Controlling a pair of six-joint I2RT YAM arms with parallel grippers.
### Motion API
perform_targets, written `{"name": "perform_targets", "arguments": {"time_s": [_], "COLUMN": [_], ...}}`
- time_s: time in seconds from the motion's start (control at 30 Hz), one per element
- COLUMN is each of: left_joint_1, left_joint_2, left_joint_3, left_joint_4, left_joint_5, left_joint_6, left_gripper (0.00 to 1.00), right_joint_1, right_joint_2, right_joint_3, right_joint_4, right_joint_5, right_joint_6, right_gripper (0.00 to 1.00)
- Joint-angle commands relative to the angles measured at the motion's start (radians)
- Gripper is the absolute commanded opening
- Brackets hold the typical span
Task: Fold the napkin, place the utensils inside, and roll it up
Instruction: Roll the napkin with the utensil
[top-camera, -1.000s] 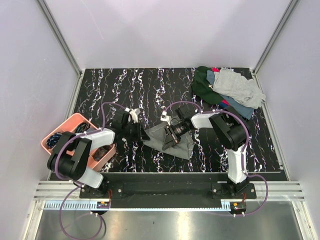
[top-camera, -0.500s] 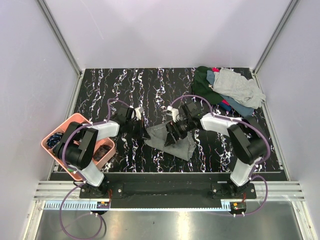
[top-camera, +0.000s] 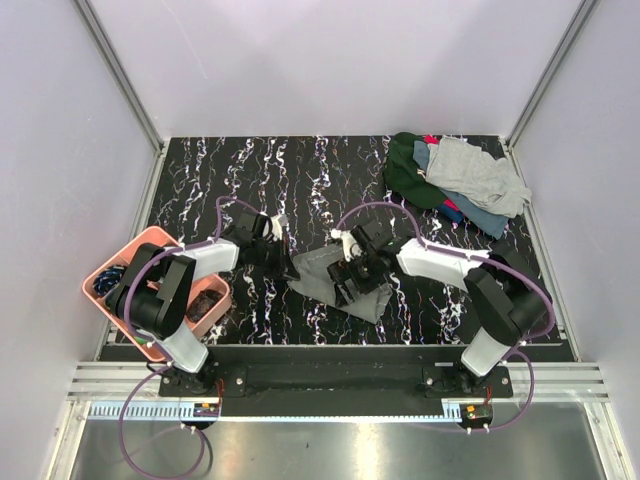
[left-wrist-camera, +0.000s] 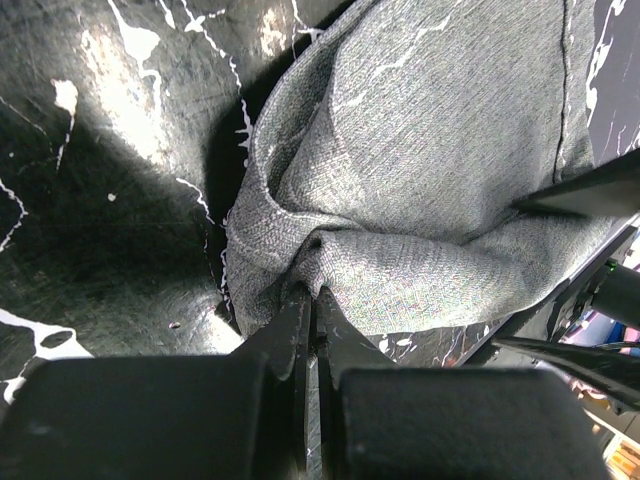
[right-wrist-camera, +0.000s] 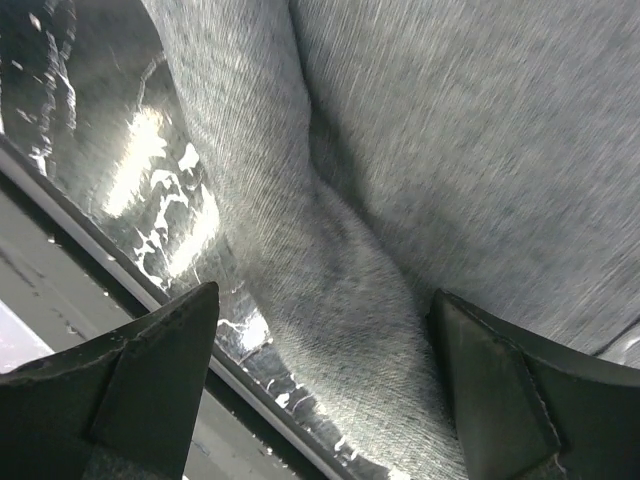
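Note:
The grey napkin (top-camera: 325, 275) lies rumpled on the black marbled table, between the two arms. My left gripper (top-camera: 285, 258) sits at its left corner, shut on a pinch of the cloth; the napkin (left-wrist-camera: 420, 170) bunches right at the closed fingertips (left-wrist-camera: 312, 300). My right gripper (top-camera: 345, 280) hovers low over the napkin's middle with its fingers spread wide; a fold of napkin (right-wrist-camera: 330, 290) lies between the fingers (right-wrist-camera: 160, 370) without being gripped. The utensils are out of view.
A pink basket (top-camera: 140, 250) with dark items stands at the left table edge beside the left arm. A heap of green, light-grey and blue cloths (top-camera: 455, 180) lies at the back right. The table's front rail (right-wrist-camera: 90, 290) runs just below the right gripper.
The left gripper has closed on the napkin's left corner. The right gripper has let go, opened wide, and shifted to the right over the napkin.

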Motion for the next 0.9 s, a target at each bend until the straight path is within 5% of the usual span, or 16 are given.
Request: {"name": "perform_targets", "arguments": {"time_s": [0.0,0.4,0.87], "left_joint_1": [-0.005,-0.005,-0.005], "left_joint_2": [0.013,0.033,0.046], "left_joint_3": [0.024,0.03,0.033], "left_joint_4": [-0.038,-0.046,-0.047], "left_joint_5": [-0.016,0.01,0.03], "left_joint_6": [0.014,0.01,0.014], "left_gripper": [0.0,0.0,0.0], "right_joint_1": [0.065,0.257,0.363], "right_joint_2": [-0.076,-0.167,-0.182], "right_joint_3": [-0.002,-0.014,0.081], "right_joint_4": [-0.072,-0.126,-0.163], "right_joint_5": [0.166,0.535,0.658], "right_joint_6": [0.076,0.191,0.079], "right_gripper": [0.94,0.95,0.98]}}
